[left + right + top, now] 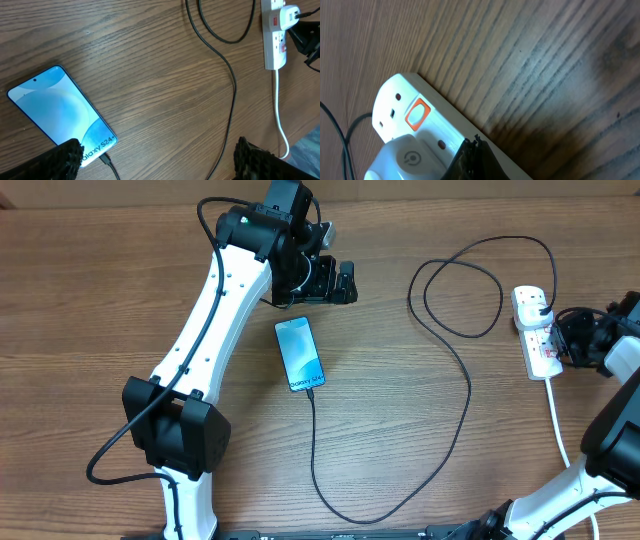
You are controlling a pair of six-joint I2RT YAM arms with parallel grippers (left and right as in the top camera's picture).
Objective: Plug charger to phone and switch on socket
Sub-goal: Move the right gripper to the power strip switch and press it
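Dark lettering near the lower end of the slim rectangular phone (59, 111), with its glowing light-blue screen, reads "Galaxy S24+" in the left wrist view. The first letter is partly behind a black finger pad (67, 159). In the overhead view the print is too small to read. In the right wrist view a white plug adapter (402, 159) carries a faint grey power symbol, and beside it sits an orange-red rocker switch (417, 113).

The phone lies flat, left of the overhead frame's centre, on the brown wood-grain surface (420, 460). The thin black charger cable (466, 395) meets the phone's lower end. It runs down, sweeps right and up, then loops at the upper right to reach the white elongated power strip (533, 330) at the right edge.

The left arm's white links climb from the lower left to the upper centre. The left gripper (345, 282) hangs just above the phone with its jaws spread wide and nothing between them. The right arm enters from the lower right corner. The right gripper (472, 159) has its jaws pressed together, pinching nothing, and its black tip lies against the power strip's face beside the adapter.
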